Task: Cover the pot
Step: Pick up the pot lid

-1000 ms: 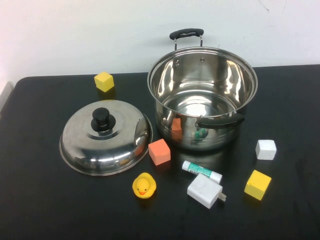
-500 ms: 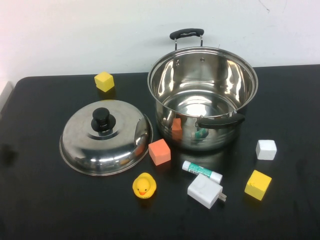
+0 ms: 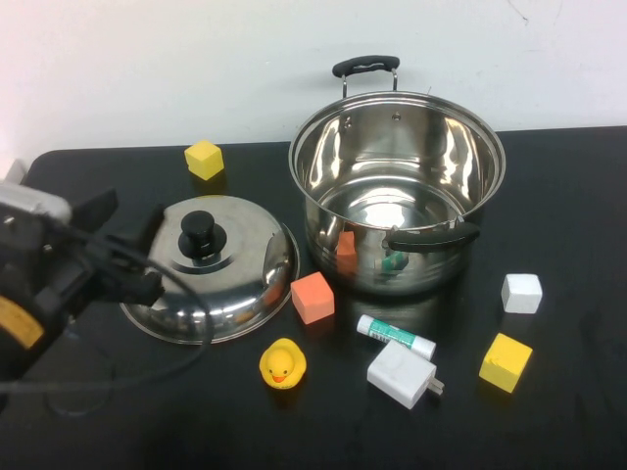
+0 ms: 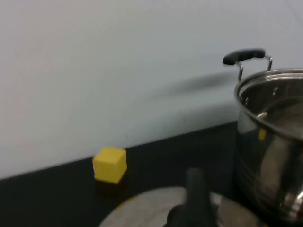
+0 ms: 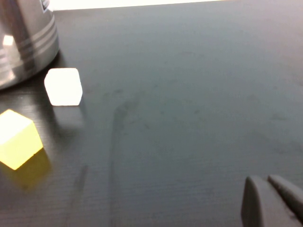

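The pot (image 3: 397, 191) stands open at the back right of the black table, a big shiny steel vessel with two black handles; it also fills the edge of the left wrist view as the pot (image 4: 274, 142). The domed steel lid (image 3: 240, 269) with its black knob (image 3: 199, 233) lies on the table left of the pot. My left gripper (image 3: 129, 217) hangs over the lid's left rim, open and holding nothing. My right gripper (image 5: 265, 182) shows only in the right wrist view, low over bare table, shut and empty.
Small items surround the pot: a yellow cube (image 3: 204, 159) at the back left, an orange cube (image 3: 313, 297), a rubber duck (image 3: 282, 363), a glue stick (image 3: 395, 336), a white charger (image 3: 401, 373), a white cube (image 3: 520, 293) and a second yellow cube (image 3: 505, 361).
My left arm has come into the high view from the left and now reaches the lid's left rim with its jaws spread. The pot, lid and small items have not moved.
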Controlling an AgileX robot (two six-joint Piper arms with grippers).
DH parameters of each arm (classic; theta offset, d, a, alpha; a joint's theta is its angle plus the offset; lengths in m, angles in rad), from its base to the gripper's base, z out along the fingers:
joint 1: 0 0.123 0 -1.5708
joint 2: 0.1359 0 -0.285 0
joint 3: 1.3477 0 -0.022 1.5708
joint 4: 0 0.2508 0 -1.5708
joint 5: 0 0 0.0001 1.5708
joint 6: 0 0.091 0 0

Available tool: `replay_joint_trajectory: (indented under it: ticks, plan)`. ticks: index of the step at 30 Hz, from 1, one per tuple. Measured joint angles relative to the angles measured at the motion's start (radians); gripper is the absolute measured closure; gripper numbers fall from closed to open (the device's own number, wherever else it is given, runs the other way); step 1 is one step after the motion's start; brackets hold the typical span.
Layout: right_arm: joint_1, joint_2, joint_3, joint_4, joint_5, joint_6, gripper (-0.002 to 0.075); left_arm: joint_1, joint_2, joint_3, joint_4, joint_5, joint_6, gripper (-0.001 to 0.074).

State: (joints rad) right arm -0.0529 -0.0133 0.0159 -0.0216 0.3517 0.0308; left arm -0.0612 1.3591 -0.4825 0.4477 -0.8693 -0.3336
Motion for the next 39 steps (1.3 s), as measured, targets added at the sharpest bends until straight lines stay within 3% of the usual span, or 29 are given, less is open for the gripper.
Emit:
replay_joint_trajectory:
  ticks: [3, 6, 22, 26, 30, 39]
  plan:
    - [0.0, 0.0, 0.0, 0.0, 0.0, 0.0, 0.0728, -0.005, 0.079, -0.04, 0.009, 0.0, -0.01, 0.018]
    - [0.0, 0.0, 0.0, 0.0, 0.0, 0.0, 0.0728, -0.026, 0.153, -0.095, 0.023, 0.012, -0.012, 0.0119]
    - [0.0, 0.0, 0.0, 0.0, 0.0, 0.0, 0.0728, -0.065, 0.499, -0.313, -0.103, 0.037, -0.014, 0.0095]
    - [0.0, 0.0, 0.0, 0.0, 0.0, 0.0, 0.0728, -0.065, 0.529, -0.327, -0.102, 0.046, -0.029, 0.0164]
    - [0.0, 0.0, 0.0, 0.0, 0.0, 0.0, 0.0728, -0.069, 0.532, -0.329, -0.1, 0.06, -0.043, 0.041]
    - [0.0, 0.0, 0.0, 0.0, 0.0, 0.0, 0.0728, -0.07, 0.468, -0.333, -0.027, 0.178, -0.092, 0.04]
